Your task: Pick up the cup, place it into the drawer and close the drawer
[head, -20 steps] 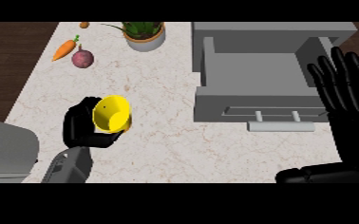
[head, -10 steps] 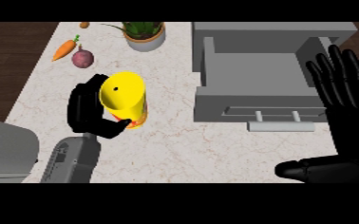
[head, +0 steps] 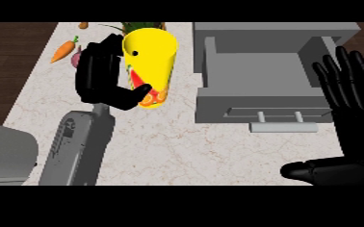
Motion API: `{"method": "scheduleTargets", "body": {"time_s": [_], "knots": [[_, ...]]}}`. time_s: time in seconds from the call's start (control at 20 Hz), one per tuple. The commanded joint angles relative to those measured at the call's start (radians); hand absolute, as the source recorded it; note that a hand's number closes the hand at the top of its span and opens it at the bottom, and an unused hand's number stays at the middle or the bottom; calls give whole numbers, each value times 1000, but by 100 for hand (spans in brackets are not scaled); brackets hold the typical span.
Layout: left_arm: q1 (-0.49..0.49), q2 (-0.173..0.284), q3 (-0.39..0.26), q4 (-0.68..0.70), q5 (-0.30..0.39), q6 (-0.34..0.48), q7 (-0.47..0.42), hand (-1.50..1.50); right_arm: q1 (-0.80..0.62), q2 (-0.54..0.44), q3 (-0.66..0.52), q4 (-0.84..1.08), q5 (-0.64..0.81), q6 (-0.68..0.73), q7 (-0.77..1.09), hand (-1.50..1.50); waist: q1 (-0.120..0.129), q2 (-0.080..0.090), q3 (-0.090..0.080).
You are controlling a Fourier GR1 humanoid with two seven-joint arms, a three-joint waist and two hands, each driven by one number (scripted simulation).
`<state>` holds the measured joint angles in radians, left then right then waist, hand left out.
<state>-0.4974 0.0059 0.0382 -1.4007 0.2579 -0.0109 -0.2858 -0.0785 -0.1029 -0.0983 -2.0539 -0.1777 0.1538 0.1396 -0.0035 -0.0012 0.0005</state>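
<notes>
right hand: right edge, fingers straight, resting | left hand: upper left, curled round cup, lifted over counter | drawer: upper right, open | risk: cup may clip drawer's left wall crossing right | carrot: far upper left

Glossy yellow cup, marbled stone counter, matt grey drawer

No legible text, label or number on any object or surface.
</notes>
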Motion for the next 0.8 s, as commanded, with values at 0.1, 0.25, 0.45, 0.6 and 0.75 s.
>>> {"method": "scheduleTargets", "body": {"time_s": [0.1,0.25,0.45,0.6,0.75], "knots": [[-176,-6,-3,25,-22,103,112,150,15,0,14,-61,9,-14,55,-150,-5,1,0],[-214,-6,-95,-15,-65,203,165,150,-40,-7,-16,49,2,-2,-5,-150,-2,1,0],[-294,-5,-144,140,-43,252,91,150,-10,31,51,-39,53,-41,35,-150,-11,2,-1],[-401,18,-13,253,-54,151,104,150,-44,-5,15,-47,9,-31,94,-150,-8,3,-1],[-445,-6,-95,292,-54,242,139,150,-7,21,33,23,43,-16,-1,-150,-8,3,0]]}}
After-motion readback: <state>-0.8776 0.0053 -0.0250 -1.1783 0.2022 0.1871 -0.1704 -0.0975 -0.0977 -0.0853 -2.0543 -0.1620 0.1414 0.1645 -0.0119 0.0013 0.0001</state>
